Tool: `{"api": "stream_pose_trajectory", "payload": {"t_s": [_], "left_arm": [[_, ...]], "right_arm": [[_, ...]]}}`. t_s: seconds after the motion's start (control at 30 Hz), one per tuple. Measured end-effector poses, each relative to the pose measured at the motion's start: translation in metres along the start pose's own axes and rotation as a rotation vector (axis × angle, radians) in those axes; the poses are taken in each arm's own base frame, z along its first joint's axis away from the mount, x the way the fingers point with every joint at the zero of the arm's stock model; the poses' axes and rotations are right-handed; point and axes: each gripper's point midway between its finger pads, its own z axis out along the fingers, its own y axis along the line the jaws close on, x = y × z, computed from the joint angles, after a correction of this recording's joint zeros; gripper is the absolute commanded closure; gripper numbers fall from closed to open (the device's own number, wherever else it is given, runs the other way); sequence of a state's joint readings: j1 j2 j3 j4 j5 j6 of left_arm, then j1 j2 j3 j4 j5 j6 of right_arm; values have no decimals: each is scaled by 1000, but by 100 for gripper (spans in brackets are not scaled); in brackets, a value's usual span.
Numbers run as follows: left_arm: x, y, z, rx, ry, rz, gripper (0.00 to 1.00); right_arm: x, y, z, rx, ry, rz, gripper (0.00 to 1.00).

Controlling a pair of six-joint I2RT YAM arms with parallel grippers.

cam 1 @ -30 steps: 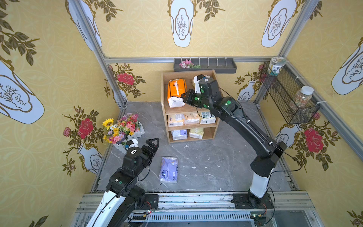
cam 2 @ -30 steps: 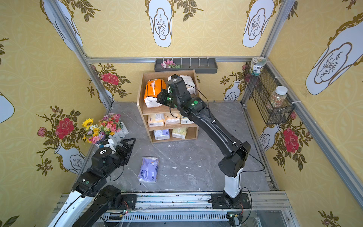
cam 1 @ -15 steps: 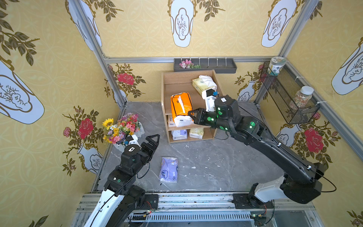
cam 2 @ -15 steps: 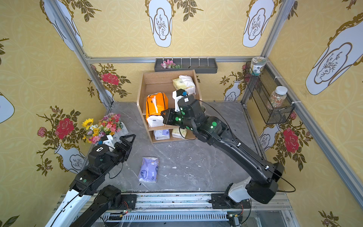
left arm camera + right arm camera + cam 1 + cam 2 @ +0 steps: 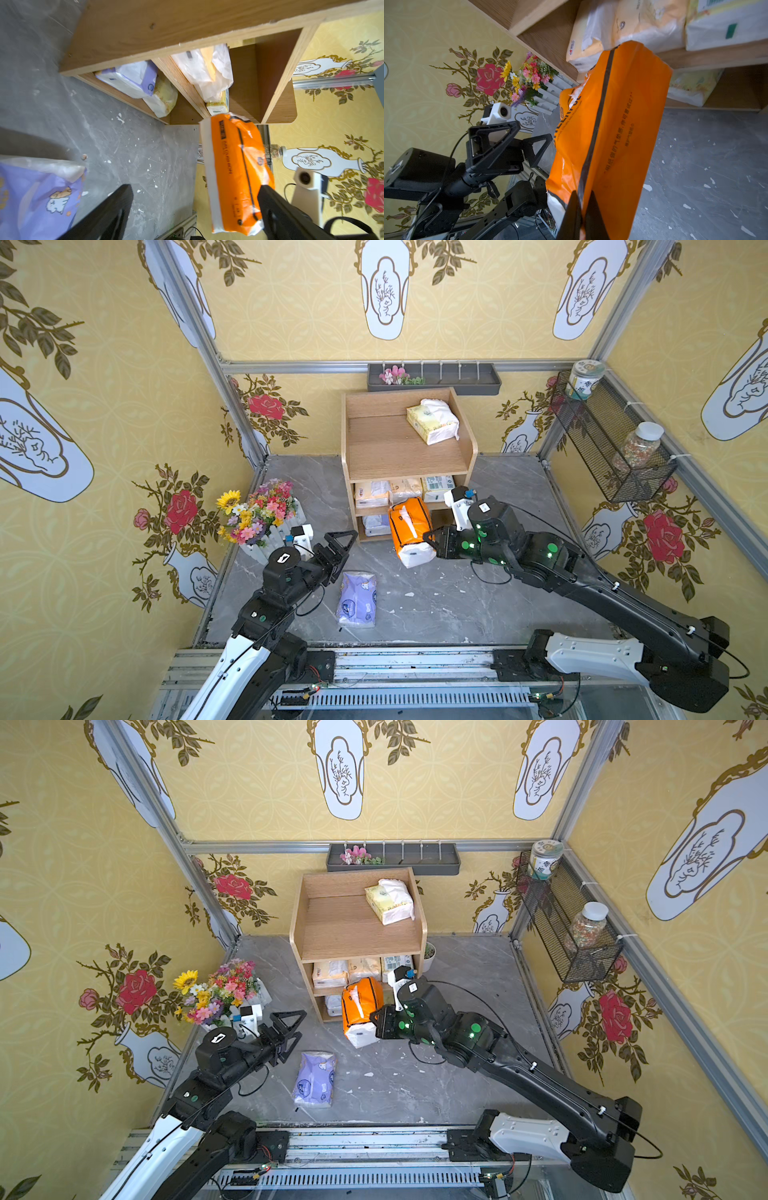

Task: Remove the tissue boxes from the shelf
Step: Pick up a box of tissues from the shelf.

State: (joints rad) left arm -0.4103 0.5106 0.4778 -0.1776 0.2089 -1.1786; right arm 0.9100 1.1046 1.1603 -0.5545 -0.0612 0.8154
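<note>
My right gripper [image 5: 430, 537] [image 5: 583, 209] is shut on the plastic edge of the orange tissue box [image 5: 409, 531] [image 5: 359, 1011] [image 5: 608, 135], which hangs well above the floor in front of the wooden shelf [image 5: 409, 448] [image 5: 357, 932]. A cream pack [image 5: 432, 423] lies on the top tier. Three packs [image 5: 405, 488] fill the middle tier, and a lavender pack [image 5: 133, 79] and a pale yellow one [image 5: 164, 99] sit on the bottom tier. Another lavender pack [image 5: 357, 599] lies on the floor. My left gripper [image 5: 340, 545] [image 5: 195, 189] is open and empty, left of the orange pack.
A flower bunch in a white fence planter [image 5: 262, 514] stands at the left wall beside my left arm. A black wire basket [image 5: 611, 439] with jars hangs on the right wall. A dark grey tray [image 5: 434, 377] is mounted behind the shelf. A small potted plant [image 5: 429, 952] sits right of the shelf.
My right arm has carried the orange pack off the shelf's top tier, forward and down, still well above the floor. My left gripper has shifted slightly to the right, still open.
</note>
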Motion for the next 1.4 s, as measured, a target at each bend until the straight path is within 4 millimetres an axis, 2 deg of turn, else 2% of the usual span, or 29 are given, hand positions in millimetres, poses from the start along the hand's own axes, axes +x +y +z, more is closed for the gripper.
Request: {"api": "stream_pose_trajectory", "payload": {"t_s": [0.23,0.37,0.57,0.77,0.87,0.97,1.13,1.27,1.33,1.4], "left_arm": [[17,8,12,82,93,-123,0],[23,6,14,109,122,-177,0],[41,9,23,94,184,-236,0],[44,28,39,94,181,-339,0],[40,14,41,157,179,-343,0],[38,-1,40,221,181,-348,5],[35,-8,39,257,174,-354,17],[33,-13,35,283,165,-345,38],[32,-13,34,287,159,-340,45],[32,-13,34,289,156,-336,55]], "right_arm": [[26,-17,27,-16,46,79,100],[31,-19,42,-32,42,131,100],[28,1,55,-141,21,195,100],[25,14,60,-229,-2,248,100],[24,20,59,-255,-5,263,100],[27,22,60,-266,-1,267,100],[30,23,60,-271,4,276,100],[29,26,59,-281,-3,275,100],[28,26,59,-280,-5,275,100],[29,26,59,-280,-4,275,93]]}}
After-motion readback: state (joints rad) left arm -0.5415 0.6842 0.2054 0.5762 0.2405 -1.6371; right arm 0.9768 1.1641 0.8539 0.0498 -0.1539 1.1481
